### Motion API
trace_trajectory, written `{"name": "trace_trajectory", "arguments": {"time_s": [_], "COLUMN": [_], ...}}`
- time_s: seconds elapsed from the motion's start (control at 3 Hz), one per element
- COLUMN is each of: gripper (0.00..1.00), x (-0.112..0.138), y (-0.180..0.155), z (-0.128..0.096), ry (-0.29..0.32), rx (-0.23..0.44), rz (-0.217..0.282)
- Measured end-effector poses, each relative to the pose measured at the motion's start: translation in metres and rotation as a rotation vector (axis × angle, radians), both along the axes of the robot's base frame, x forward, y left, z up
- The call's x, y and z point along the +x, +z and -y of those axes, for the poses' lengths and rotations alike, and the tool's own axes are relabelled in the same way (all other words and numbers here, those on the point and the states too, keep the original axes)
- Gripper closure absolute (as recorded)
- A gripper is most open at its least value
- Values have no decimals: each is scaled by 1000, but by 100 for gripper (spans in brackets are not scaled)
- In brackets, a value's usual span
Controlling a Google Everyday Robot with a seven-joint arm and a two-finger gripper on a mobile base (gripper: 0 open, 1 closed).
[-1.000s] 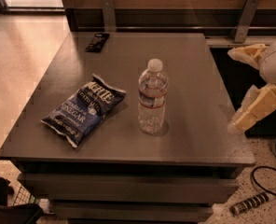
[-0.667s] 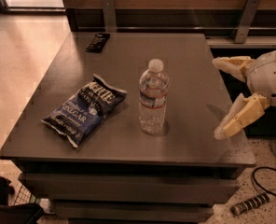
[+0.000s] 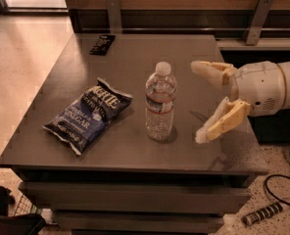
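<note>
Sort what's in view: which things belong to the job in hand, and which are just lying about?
In hand:
- gripper, open, over the right side of the table, facing the bottle without touching it
- water bottle, upright mid-table

Lying about:
- chip bag, flat, left of the bottle
- small black object, at the table's far edge
- cable, on the floor at right
</note>
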State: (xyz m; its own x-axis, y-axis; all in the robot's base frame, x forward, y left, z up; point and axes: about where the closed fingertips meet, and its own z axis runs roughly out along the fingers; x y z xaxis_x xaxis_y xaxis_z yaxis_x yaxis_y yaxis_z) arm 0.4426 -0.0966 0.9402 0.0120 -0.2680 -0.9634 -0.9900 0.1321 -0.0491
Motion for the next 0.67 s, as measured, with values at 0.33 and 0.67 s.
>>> {"name": "trace_trajectory", "arguments": {"time_s": [0.33,0.67], "gripper": [0,0], "x": [0,3], "y": [8,6], "z": [-21,-37], "ry": [24,42], "rx": [61,112], "rz": [0,10]}}
